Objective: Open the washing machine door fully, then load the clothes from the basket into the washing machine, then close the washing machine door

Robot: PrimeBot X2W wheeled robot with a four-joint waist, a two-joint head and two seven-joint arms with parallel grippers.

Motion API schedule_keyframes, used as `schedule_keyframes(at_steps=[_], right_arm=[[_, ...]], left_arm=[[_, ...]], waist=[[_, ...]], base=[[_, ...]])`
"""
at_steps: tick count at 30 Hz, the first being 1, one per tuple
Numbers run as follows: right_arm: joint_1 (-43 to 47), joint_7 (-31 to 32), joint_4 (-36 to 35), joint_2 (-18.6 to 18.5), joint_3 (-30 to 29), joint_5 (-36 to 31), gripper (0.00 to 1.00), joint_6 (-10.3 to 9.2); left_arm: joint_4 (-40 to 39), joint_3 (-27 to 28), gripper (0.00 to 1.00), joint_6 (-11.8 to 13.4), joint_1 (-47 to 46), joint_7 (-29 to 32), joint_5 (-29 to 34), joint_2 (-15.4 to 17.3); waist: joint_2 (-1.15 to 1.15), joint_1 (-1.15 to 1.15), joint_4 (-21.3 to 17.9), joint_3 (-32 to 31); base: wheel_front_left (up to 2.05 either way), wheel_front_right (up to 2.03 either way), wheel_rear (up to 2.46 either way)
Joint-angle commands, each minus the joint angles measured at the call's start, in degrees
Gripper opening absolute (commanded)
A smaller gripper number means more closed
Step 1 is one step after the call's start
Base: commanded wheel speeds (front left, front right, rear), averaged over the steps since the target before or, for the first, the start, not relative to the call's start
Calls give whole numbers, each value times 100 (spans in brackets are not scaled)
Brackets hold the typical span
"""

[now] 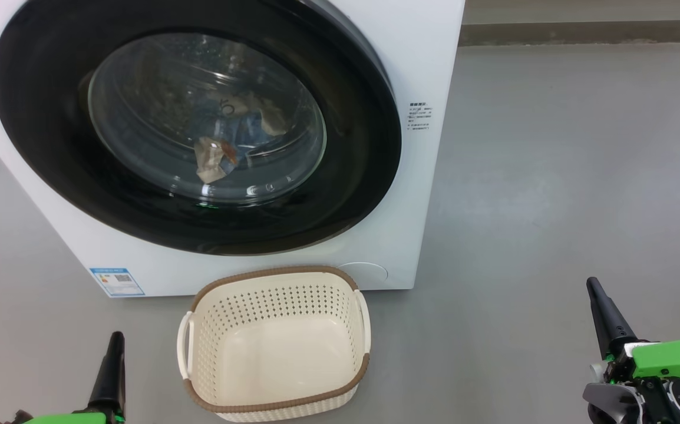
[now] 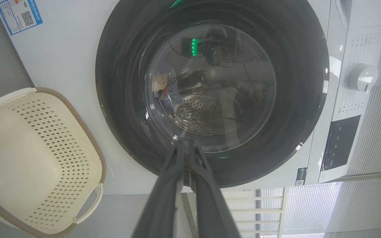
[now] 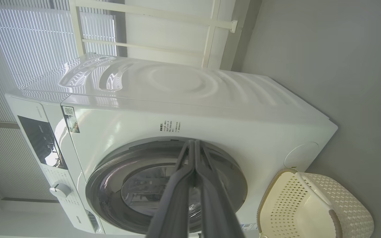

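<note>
1. On the grey floor (image 1: 552, 176) stands the white washing machine (image 1: 428, 88), with a blue-and-white sticker (image 1: 117, 282) at the lower corner of its front.
2. The washing machine door (image 1: 39, 147) lies closed against the front, its glossy black rim ringing the bulging glass window.
3. Through that glass the clothes (image 1: 222, 154) lie inside the drum: a cream piece with an orange-brown bit, and blue fabric behind it.
4. The basket (image 1: 275, 272) sits upright on the floor just in front of the machine, below the door, its bare cream bottom showing.
5. The left gripper (image 1: 116, 337) is at the lower left of the head view, beside the basket and apart from it. Its two dark fingers are pressed together with nothing between them, and its wrist view looks along them toward the door.
6. The right gripper (image 1: 592, 284) is at the lower right, well apart from the basket. Its fingers are likewise pressed together and hold nothing.
</note>
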Motion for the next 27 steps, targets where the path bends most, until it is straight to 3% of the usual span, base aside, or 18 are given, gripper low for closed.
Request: schedule_keyframes(at_steps=[1, 7, 27], right_arm=[[-151, 62, -183, -10, 47, 232, 0, 2], [-151, 164, -202, 8, -4, 536, 0, 1], [-152, 175, -202, 17, -17, 531, 0, 1]], left_arm=[[-188, 126, 0, 3, -229, 66, -196, 46], [-212, 118, 0, 3, -261, 167, -573, 36], [-212, 118, 0, 3, -262, 168, -580, 36]], waist=[[0, 0, 15, -3], [0, 0, 61, -9], [0, 0, 61, -9]], base=[[0, 0, 0], [0, 0, 0], [0, 0, 0]])
